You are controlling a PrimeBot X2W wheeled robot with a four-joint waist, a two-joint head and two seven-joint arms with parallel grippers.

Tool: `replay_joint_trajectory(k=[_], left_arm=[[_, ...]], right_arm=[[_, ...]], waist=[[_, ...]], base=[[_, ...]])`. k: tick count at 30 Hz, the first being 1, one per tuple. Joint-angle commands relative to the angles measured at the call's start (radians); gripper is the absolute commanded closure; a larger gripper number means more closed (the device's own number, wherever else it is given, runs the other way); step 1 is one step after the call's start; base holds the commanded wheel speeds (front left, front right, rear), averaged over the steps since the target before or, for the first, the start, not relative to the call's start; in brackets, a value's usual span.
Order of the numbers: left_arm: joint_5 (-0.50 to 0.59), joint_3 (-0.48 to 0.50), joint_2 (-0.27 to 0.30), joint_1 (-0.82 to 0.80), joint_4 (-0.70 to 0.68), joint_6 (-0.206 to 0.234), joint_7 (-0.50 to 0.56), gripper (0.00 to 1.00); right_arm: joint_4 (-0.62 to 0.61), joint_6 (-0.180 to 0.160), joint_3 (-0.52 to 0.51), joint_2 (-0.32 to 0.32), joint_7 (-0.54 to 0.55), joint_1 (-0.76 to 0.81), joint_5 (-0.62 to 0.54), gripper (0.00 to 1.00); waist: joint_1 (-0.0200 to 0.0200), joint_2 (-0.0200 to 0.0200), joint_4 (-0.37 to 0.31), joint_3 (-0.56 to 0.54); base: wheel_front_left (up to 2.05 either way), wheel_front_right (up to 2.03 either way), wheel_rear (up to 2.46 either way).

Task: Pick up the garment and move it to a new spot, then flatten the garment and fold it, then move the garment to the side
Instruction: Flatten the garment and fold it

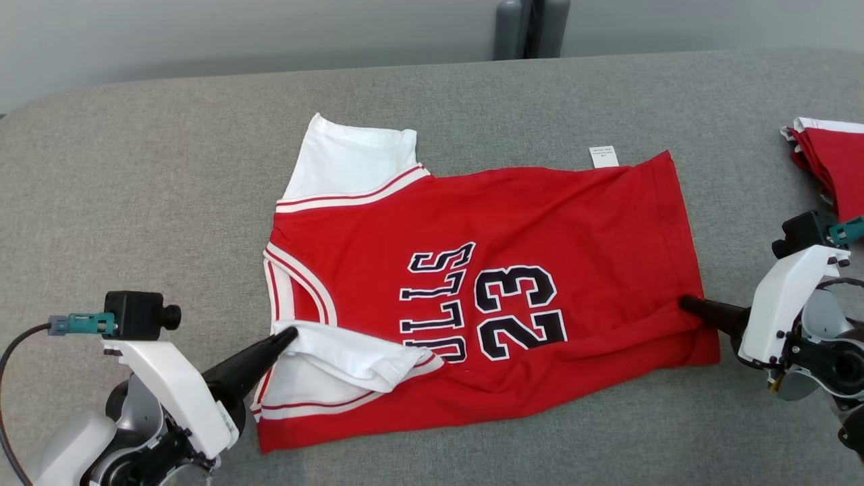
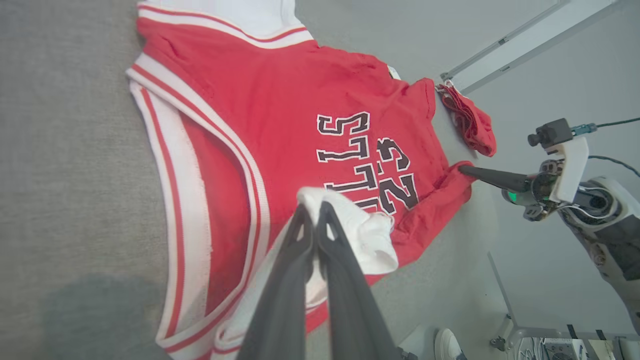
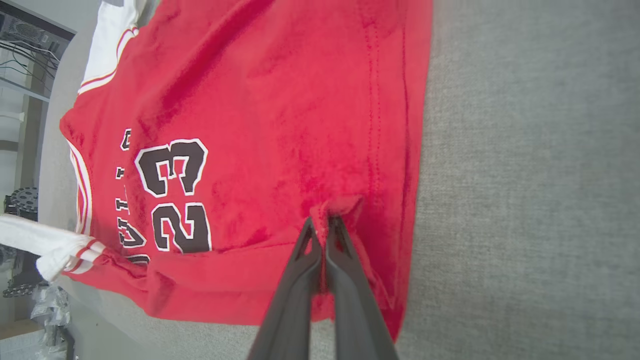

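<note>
A red jersey with white sleeves and a black "23" lies spread on the grey table, collar to the left. Its near long edge is folded up over the body. My left gripper is shut on the near white sleeve, lifting it over the print; in the left wrist view that gripper pinches the white sleeve. My right gripper is shut on the red hem at the jersey's near right corner. The right wrist view has that gripper closed on a pinch of hem fabric.
A second folded red garment lies at the table's far right edge. A white label sticks out behind the jersey. Grey table surface runs to the left and behind; dark posts stand beyond the far edge.
</note>
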Motion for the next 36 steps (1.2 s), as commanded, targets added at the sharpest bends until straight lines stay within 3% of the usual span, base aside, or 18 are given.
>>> replay_joint_trajectory(k=[1, 17, 24, 25, 26, 27, 28, 29, 31, 36], left_arm=[[0.011, 0.009, -0.006, -0.021, 0.017, 0.011, -0.016, 1.0], [0.076, 0.017, -0.07, -0.072, 0.151, 0.079, -0.096, 1.0], [0.102, 0.0, -0.098, -0.095, 0.197, 0.084, -0.103, 1.0], [0.105, -0.003, -0.102, -0.097, 0.206, 0.084, -0.102, 1.0], [0.109, -0.006, -0.106, -0.101, 0.214, 0.083, -0.103, 1.0], [0.113, -0.007, -0.11, -0.105, 0.221, 0.081, -0.106, 1.0], [0.116, -0.008, -0.115, -0.109, 0.229, 0.082, -0.11, 1.0], [0.121, -0.008, -0.119, -0.113, 0.239, 0.085, -0.117, 0.85], [0.136, -0.012, -0.126, -0.114, 0.26, 0.097, -0.129, 0.0], [0.179, -0.009, -0.154, -0.127, 0.316, 0.138, -0.198, 0.0]], right_arm=[[-0.002, 0.0, -0.004, -0.001, -0.016, -0.011, -0.01, 1.0], [0.018, 0.0, 0.034, 0.001, -0.091, -0.027, -0.018, 1.0], [0.036, 0.0, 0.048, 0.014, -0.14, -0.041, -0.006, 1.0], [0.041, 0.0, 0.045, 0.016, -0.154, -0.044, -0.008, 0.96], [0.049, 0.0, 0.041, 0.02, -0.169, -0.047, -0.009, 0.18], [0.062, 0.0, 0.038, 0.026, -0.174, -0.048, -0.004, 0.0], [0.068, 0.0, 0.039, 0.034, -0.179, -0.051, 0.0, 0.0], [0.07, 0.0, 0.041, 0.038, -0.183, -0.054, 0.004, 0.0], [0.085, 0.0, 0.034, 0.039, -0.201, -0.057, 0.003, 0.0], [0.128, 0.0, 0.022, 0.045, -0.283, -0.062, -0.032, 0.0]], waist=[[0.0, 0.0, 0.0, 0.002], [0.0, 0.0, -0.002, 0.006], [0.0, 0.0, -0.001, 0.01], [0.0, 0.0, -0.001, 0.01], [0.0, 0.0, 0.0, 0.009], [0.0, 0.0, 0.0, 0.008], [0.0, 0.0, 0.0, 0.007], [0.0, 0.0, 0.001, 0.006], [0.0, 0.0, 0.0, 0.002], [0.0, 0.0, 0.001, -0.014]], base=[[0.0, 0.0, 0.0], [0.0, 0.0, 0.0], [0.0, 0.0, 0.0], [0.0, 0.0, 0.0], [0.0, 0.0, 0.0], [0.0, 0.0, 0.0], [0.0, 0.0, 0.0], [0.0, 0.0, 0.0], [0.0, 0.0, 0.0], [0.0, 0.0, 0.0]])
